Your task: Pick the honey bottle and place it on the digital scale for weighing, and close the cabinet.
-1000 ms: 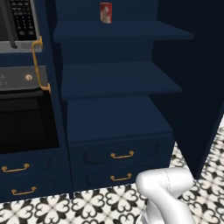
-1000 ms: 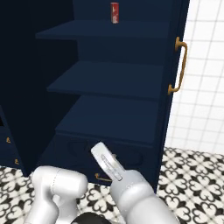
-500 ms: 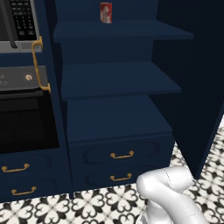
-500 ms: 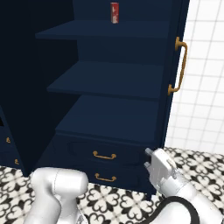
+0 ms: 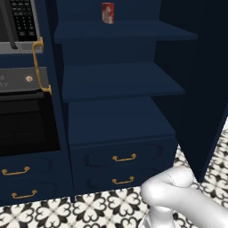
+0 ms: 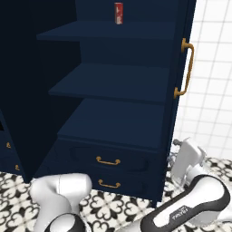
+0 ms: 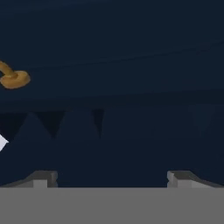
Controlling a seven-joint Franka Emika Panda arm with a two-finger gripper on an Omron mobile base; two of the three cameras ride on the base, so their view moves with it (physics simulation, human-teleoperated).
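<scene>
Cabinet (image 5: 120,84) stands with both doors swung wide, navy shelves bare except for a red-and-white box (image 5: 107,12) on the top shelf, toward the back. We see the same box (image 6: 118,12) from the right base view, upright and alone on its shelf. Below the shelves sit two drawers with short brass pulls (image 5: 124,158). Right door (image 6: 181,68) hangs open against the white tiled wall, its long brass handle (image 6: 186,68) facing us. To the left of the cabinet we note the black oven (image 5: 24,124) with a microwave above it.

Gripper (image 6: 186,156) is low at the right, just beside the lower edge of the open right door. In the hand view its two fingertips (image 7: 43,178) stand spread far apart, nothing between them, facing dark navy panelling with one end of a brass handle (image 7: 13,78) at the left edge.
</scene>
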